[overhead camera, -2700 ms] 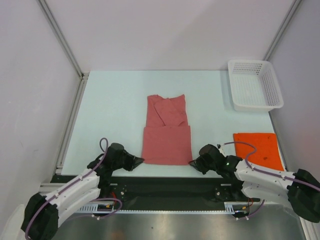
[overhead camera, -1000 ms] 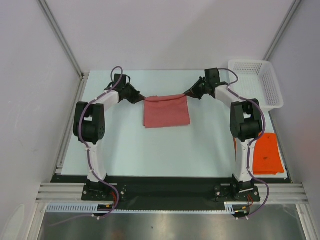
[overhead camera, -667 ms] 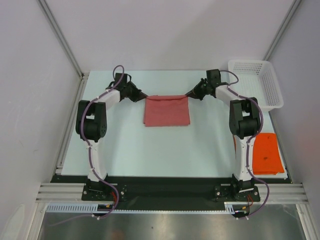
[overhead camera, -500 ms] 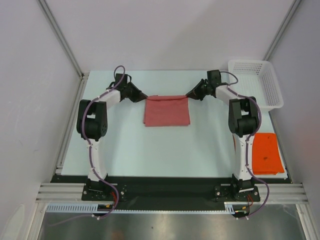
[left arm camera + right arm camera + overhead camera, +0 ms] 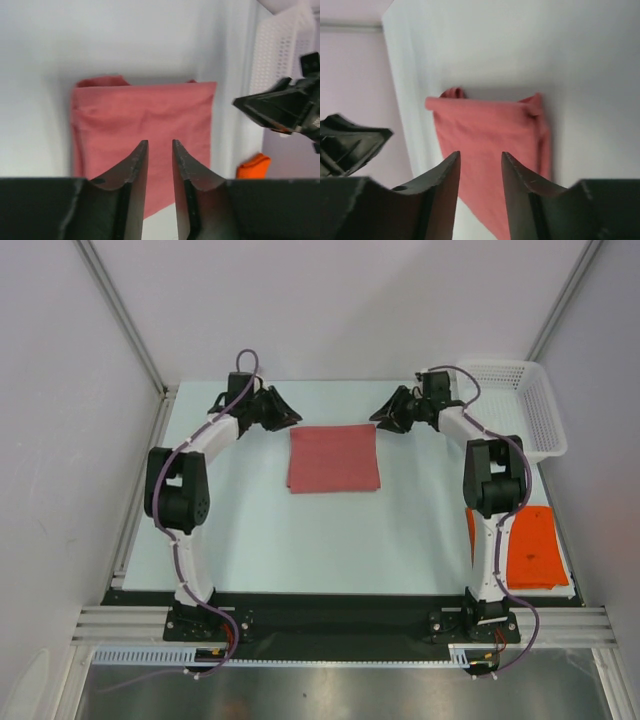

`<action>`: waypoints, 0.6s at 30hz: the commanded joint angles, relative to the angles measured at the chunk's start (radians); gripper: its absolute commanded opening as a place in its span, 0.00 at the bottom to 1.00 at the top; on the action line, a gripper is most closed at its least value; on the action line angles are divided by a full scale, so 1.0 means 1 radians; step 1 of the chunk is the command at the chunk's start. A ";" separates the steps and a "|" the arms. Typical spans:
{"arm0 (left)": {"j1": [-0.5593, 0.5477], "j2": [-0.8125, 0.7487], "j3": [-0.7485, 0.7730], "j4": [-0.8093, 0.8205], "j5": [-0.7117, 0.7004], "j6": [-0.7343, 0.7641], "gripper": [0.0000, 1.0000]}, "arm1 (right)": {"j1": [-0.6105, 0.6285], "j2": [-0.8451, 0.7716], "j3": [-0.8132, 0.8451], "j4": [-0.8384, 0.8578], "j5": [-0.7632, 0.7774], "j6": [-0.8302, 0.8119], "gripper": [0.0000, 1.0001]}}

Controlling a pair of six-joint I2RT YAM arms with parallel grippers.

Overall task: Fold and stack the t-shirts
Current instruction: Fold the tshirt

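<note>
The pink-red t-shirt (image 5: 334,458) lies folded in a flat rectangle at the far middle of the table; it also shows in the left wrist view (image 5: 145,130) and the right wrist view (image 5: 490,135). The orange t-shirt (image 5: 532,545) lies folded at the right edge, partly behind the right arm; a bit shows in the left wrist view (image 5: 252,166). My left gripper (image 5: 290,417) is open and empty just off the shirt's far left corner. My right gripper (image 5: 378,419) is open and empty just off its far right corner.
A white perforated basket (image 5: 530,410) stands at the back right, close to the right arm. Both arms stretch far out along the table's sides. Grey walls close in on left, right and back.
Both grippers carried the shirt's near edge to the far edge, folding it in half, then let go and drew up. The shirt now lies flat by itself.
</note>
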 commanded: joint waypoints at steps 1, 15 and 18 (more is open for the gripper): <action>-0.081 0.044 -0.047 0.197 0.184 -0.058 0.29 | 0.088 0.020 -0.033 0.204 -0.149 0.054 0.42; -0.030 0.357 -0.064 0.698 0.189 -0.390 0.18 | 0.068 0.296 -0.076 0.659 -0.114 0.416 0.03; 0.016 0.378 -0.076 0.675 0.170 -0.397 0.18 | 0.035 0.332 -0.041 0.598 -0.092 0.441 0.02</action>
